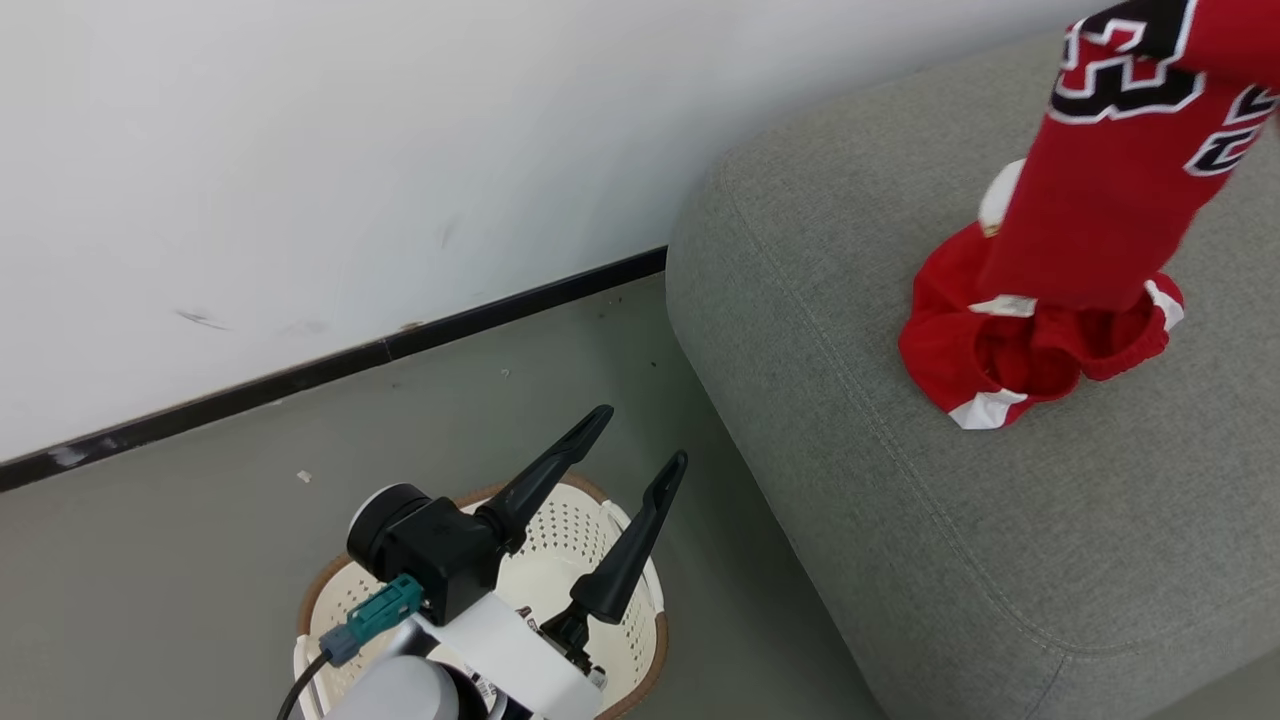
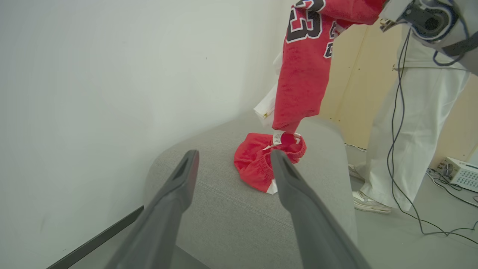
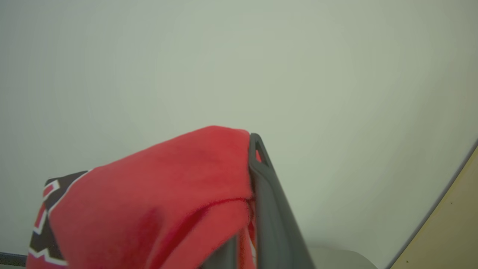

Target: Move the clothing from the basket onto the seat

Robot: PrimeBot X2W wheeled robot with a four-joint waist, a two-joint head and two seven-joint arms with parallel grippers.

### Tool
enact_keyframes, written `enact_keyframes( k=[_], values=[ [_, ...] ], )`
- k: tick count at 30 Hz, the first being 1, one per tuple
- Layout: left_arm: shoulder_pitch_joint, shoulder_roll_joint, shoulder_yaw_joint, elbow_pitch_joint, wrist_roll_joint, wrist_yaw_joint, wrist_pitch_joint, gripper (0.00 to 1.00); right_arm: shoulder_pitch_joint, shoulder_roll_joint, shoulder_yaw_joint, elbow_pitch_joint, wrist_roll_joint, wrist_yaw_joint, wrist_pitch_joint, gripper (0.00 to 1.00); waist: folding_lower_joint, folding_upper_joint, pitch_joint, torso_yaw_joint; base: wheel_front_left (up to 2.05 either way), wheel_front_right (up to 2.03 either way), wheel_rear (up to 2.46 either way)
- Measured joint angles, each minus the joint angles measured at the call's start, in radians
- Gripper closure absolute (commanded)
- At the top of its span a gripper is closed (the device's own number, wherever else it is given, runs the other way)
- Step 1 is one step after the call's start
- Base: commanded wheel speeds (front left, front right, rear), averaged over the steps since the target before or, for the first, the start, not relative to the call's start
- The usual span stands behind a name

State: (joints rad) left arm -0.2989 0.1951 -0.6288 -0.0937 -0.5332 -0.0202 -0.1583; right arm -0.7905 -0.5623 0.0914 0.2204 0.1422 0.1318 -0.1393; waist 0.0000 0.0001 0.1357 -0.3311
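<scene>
A red jersey [image 1: 1110, 190] with black "23" numerals hangs over the grey seat [image 1: 900, 500], its lower end touching a crumpled red garment [image 1: 1020, 350] with white trim that lies on the seat. In the right wrist view my right gripper [image 3: 244, 149] is shut on the jersey's red cloth [image 3: 168, 194], which covers one finger. My left gripper [image 1: 640, 438] is open and holds nothing, above the cream basket [image 1: 570, 530] on the floor. The left wrist view looks past my open left gripper [image 2: 234, 155] at the seat [image 2: 224, 209], the heap [image 2: 257, 164] and the hanging jersey [image 2: 302, 82].
A white wall [image 1: 300, 150] with a dark skirting strip runs behind the basket and the seat. Beyond the seat a person in white trousers [image 2: 410, 130] stands, with cables trailing on the floor and a small white device [image 2: 459, 173]. My left forearm hides part of the basket's inside.
</scene>
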Motion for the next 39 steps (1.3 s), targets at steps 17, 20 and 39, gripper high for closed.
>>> enact_keyframes(
  k=[17,20,39],
  values=[
    [-0.051,0.021,-0.007,-0.104,0.049,0.018,0.053,0.0,-0.01,-0.027,-0.092,0.295,0.004,0.0,0.035,1.0,0.0,0.0,0.115,0.041,0.0,0.0,0.0],
    [-0.07,0.022,-0.011,-0.118,0.052,0.018,0.062,0.0,0.049,0.019,-0.081,0.349,0.004,0.0,0.034,1.0,0.0,0.0,0.138,0.05,0.0,0.0,0.0],
    [-0.125,0.02,-0.01,-0.136,0.062,0.018,0.087,0.0,0.089,0.119,-0.14,0.529,-0.016,0.0,-0.071,0.34,0.0001,-0.0001,0.261,0.079,0.0,0.0,0.0]
  ],
)
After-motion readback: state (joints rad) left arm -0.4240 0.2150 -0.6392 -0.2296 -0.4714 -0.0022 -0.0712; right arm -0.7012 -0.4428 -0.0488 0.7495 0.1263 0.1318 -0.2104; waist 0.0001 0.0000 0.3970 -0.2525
